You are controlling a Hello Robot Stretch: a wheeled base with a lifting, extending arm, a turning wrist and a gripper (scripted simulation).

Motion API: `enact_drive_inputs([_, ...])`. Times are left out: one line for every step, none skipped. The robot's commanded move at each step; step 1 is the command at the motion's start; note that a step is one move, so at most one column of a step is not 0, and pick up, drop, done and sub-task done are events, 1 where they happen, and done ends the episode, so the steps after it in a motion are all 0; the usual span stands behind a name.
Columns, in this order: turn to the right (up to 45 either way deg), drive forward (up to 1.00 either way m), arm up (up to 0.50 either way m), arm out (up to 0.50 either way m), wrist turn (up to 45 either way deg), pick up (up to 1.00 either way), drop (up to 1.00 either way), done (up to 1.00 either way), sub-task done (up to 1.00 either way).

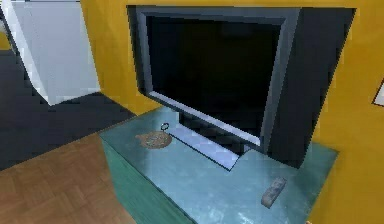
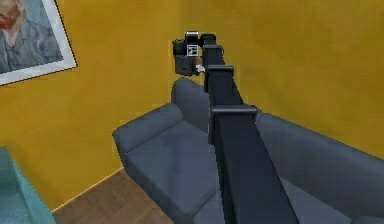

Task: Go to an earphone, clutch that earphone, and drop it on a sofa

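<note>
Sideways, arm (image 2: 238, 135) spans sofa (image 2: 160, 150) toward the wall (image 2: 110, 110); cannot tell whether tool (image 2: 182, 58) holds anything.

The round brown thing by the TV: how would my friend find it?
Find the black television on the teal stand. Toward the forward view's left of its base lies a small brownish round thing. Its neighbour is a small dark ring.
</note>
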Motion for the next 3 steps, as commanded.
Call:
enact_drive_inputs([0.0, 0.0, -0.4, 0.0, 0.0, 0.0, 0.0, 0.0, 0.0])
enact_drive_inputs([0.0, 0.0, -0.32, 0.0, 0.0, 0.0, 0.0, 0.0, 0.0])
enact_drive_inputs([0.0, 0.0, 0.0, 0.0, 0.0, 0.0, 1.0, 0.0, 0.0])
